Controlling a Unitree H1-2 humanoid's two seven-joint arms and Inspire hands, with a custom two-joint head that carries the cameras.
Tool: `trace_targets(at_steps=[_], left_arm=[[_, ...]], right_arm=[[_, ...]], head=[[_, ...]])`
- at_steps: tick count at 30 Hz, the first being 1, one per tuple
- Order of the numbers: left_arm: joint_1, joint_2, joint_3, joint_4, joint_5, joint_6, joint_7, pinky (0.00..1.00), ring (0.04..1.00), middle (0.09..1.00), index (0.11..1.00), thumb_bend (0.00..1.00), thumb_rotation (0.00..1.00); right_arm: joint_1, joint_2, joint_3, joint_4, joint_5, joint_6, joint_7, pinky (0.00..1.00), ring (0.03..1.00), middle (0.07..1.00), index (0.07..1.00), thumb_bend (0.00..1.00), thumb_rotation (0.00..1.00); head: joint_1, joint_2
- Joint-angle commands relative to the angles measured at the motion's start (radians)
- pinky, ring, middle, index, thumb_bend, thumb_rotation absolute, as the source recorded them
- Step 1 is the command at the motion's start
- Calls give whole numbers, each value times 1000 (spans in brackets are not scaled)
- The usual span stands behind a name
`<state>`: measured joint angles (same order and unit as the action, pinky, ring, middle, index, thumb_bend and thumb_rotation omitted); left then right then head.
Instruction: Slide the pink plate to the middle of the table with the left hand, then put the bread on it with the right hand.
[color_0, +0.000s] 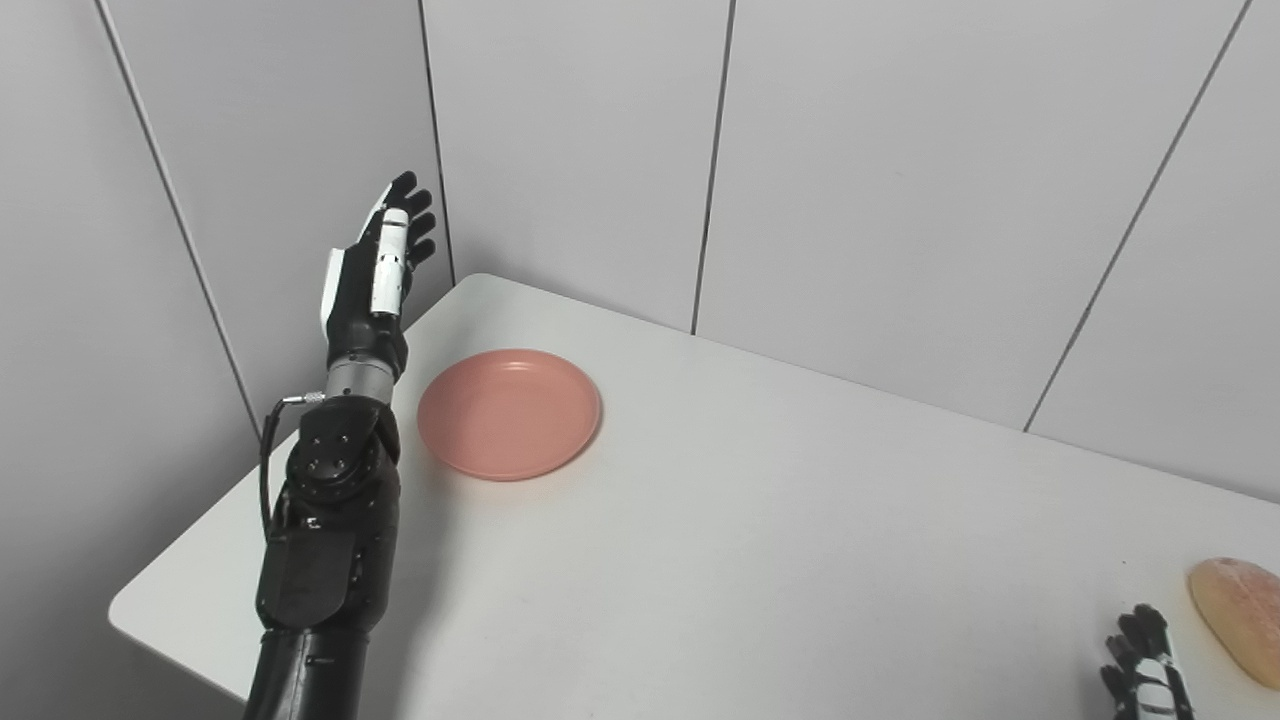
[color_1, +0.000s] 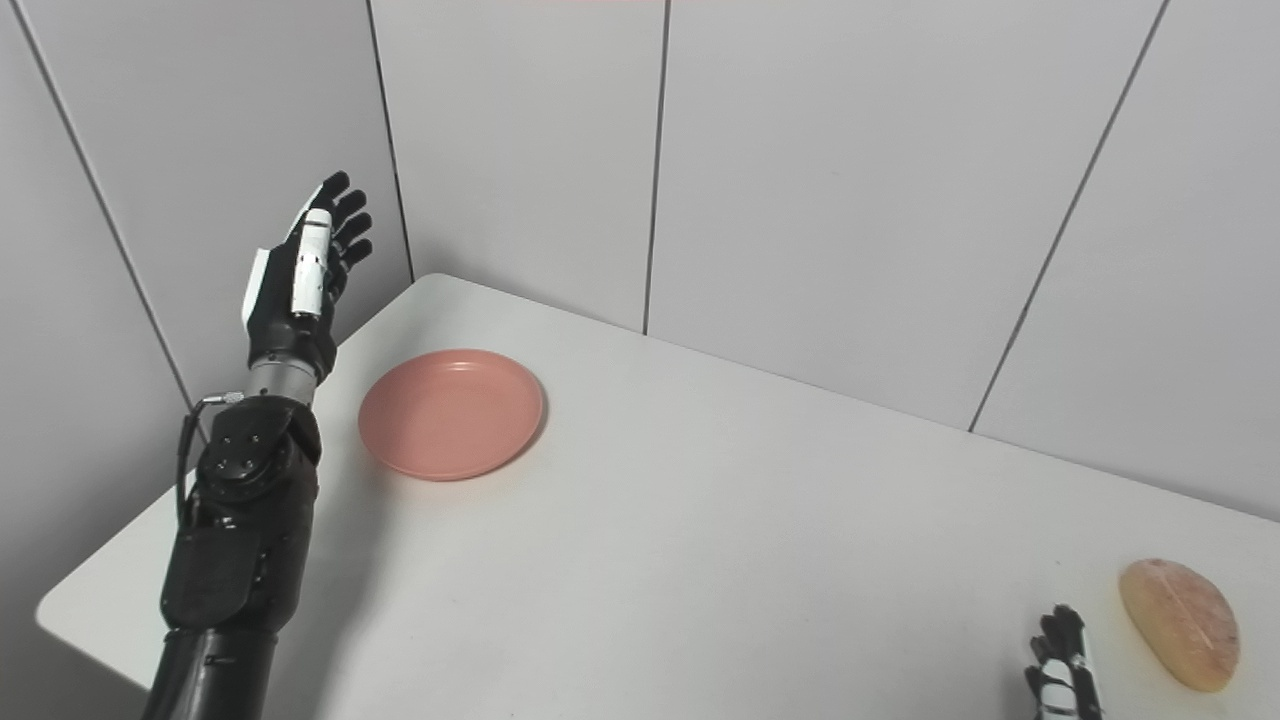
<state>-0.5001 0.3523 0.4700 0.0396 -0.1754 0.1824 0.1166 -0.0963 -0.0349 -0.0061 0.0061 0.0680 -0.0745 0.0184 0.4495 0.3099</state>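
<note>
The pink plate (color_0: 509, 413) lies flat on the white table (color_0: 760, 540) toward its far left part. My left hand (color_0: 378, 268) is raised above the table's left edge, to the left of the plate and apart from it, open with fingers spread and nothing held. The bread (color_1: 1180, 623), an oval tan loaf, rests at the table's right side. The fingers and part of my right hand (color_1: 1062, 665) itself show at the bottom edge, just left of the bread and not touching it; its fingers look loosely apart.
Grey wall panels (color_0: 860, 160) stand close behind the table's far edge and at the left corner. The table's left edge runs under my left forearm (color_0: 330, 520). White tabletop stretches between plate and bread.
</note>
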Motion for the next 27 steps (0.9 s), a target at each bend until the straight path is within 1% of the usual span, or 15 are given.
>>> trace_targets(at_steps=[1, 5, 11, 14, 15, 20, 21, 23, 27], left_arm=[[-17, 29, 13, -3, -15, -23, 12, 915, 913, 907, 880, 303, 1000], [-1, 38, 30, 20, -35, -31, 1, 933, 920, 914, 888, 300, 1000], [15, 39, 50, 50, -57, -48, 5, 917, 906, 906, 882, 295, 1000], [23, 30, 58, 62, -61, -54, 11, 901, 892, 891, 868, 300, 967], [24, 28, 59, 67, -60, -57, 14, 895, 888, 888, 865, 298, 961], [25, 18, 62, 102, -65, -65, 21, 902, 898, 897, 871, 296, 993], [24, 17, 64, 110, -69, -66, 24, 899, 901, 899, 868, 292, 968], [19, 14, 67, 130, -80, -72, 26, 901, 906, 902, 867, 287, 952], [20, 10, 60, 149, -83, -91, 31, 904, 912, 906, 867, 276, 955]], right_arm=[[10, -12, -13, 10, 5, -17, 7, 1000, 984, 976, 971, 49, 1000], [8, -15, -13, 15, 6, -23, 12, 1000, 982, 974, 969, 53, 1000], [7, -13, -18, 21, 13, -29, 14, 1000, 982, 975, 970, 61, 1000], [7, -15, -19, 17, 6, -19, 11, 1000, 980, 971, 968, 65, 1000], [6, -14, -19, 16, 6, -19, 10, 1000, 981, 972, 969, 65, 1000], [5, -15, -20, 19, 3, -23, 9, 1000, 978, 968, 968, 71, 1000], [5, -15, -20, 18, 3, -22, 9, 1000, 980, 971, 971, 68, 1000], [5, -15, -21, 21, 5, -27, 12, 1000, 981, 973, 973, 67, 1000], [7, -13, -22, 14, 7, -16, 11, 1000, 979, 974, 974, 73, 1000]], head=[[0, 1], [3, 2], [5, 3], [7, 5], [7, 5], [9, 7], [9, 7], [9, 8], [10, 10]])
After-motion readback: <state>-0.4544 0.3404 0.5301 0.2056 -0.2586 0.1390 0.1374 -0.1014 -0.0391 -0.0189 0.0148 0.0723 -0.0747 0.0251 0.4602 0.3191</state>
